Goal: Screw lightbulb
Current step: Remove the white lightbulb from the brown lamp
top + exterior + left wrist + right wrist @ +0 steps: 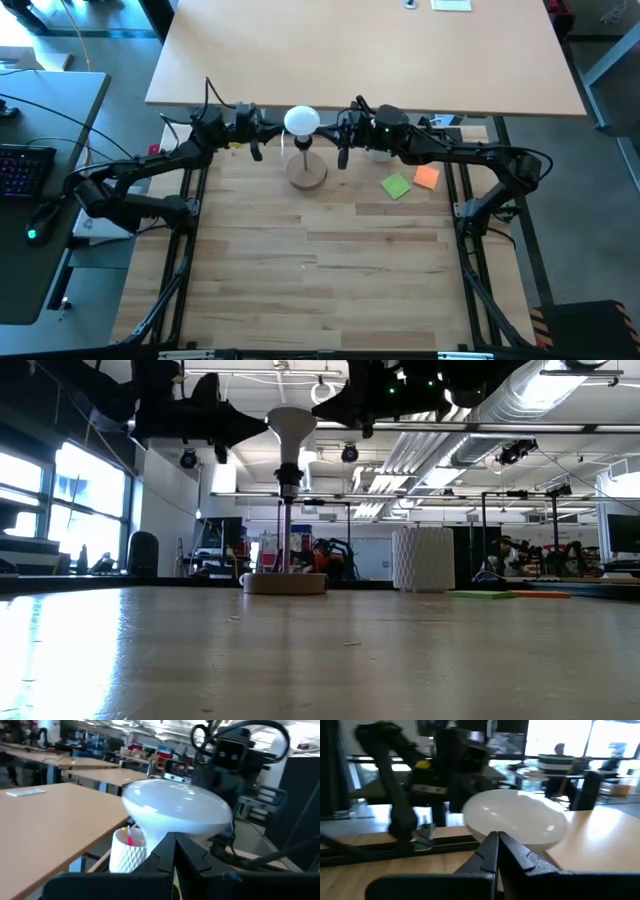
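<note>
The white lightbulb (302,121) stands upright, its neck down in the black socket (287,488) of a thin post on a round wooden disc (307,173) at the table's far middle. My left gripper (272,128) reaches in level from the left, fingers shut, its tip at the globe (175,810). My right gripper (333,126) comes in level from the right, also shut, its tip at the opposite side of the globe (515,817). The bulb's screw base is hidden. My left gripper lies with its shut fingertips (175,842) against the globe's left side (272,426), low on the bulge, coming in level from the table's left. The bulb stays upright in the socket. My right gripper has its shut fingertips (496,840) at the globe's right side (312,415), level from the table's right; I cannot tell whether they touch it.
A white perforated cup (376,152) stands just right of the stand, under my right arm. A green note (396,186) and an orange note (427,177) lie farther right. A tan table (360,50) borders the far edge. Bare wooden boards (320,260) lie toward the near side.
</note>
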